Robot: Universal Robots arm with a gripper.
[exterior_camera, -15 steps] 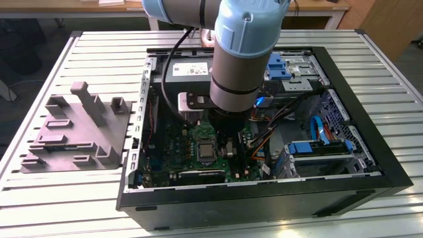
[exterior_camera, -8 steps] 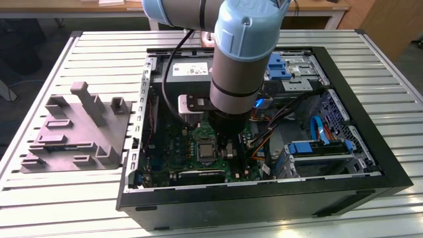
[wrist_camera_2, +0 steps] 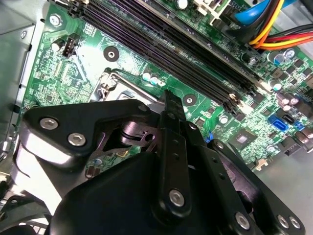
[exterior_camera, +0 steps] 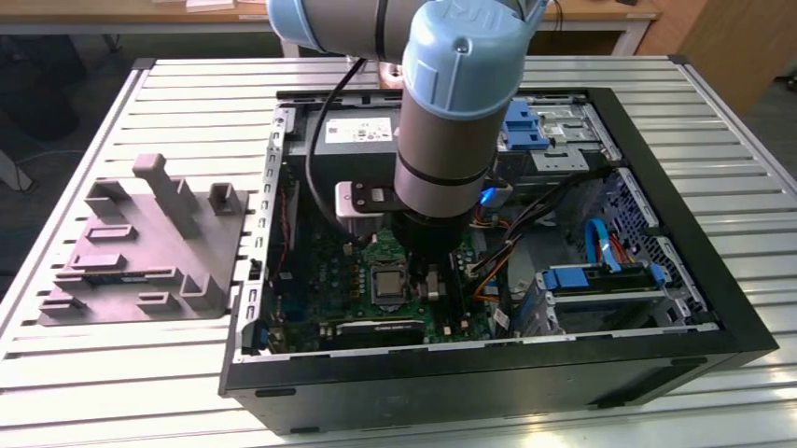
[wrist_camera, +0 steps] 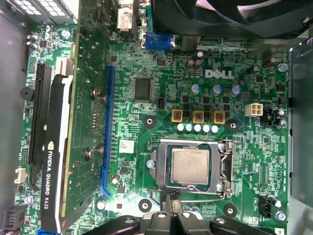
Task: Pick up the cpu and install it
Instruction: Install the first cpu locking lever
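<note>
Cpu sits seated in the socket frame; tool hovers just beside it, fingers pressed together, holding nothing.

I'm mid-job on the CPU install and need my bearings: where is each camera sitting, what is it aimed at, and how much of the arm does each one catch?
Exterior view: off the arm, high, looking down on the slatted table and open computer case; the arm reaches into it.
First wrist view: on the arm, looking straight down at the motherboard; the cpu sits in the socket frame, with the claw at the picture's edge.
Second wrist view: on the arm, slanting low across the board; the claw's black body blocks much of it.
Shared: all show the green motherboard.
</note>
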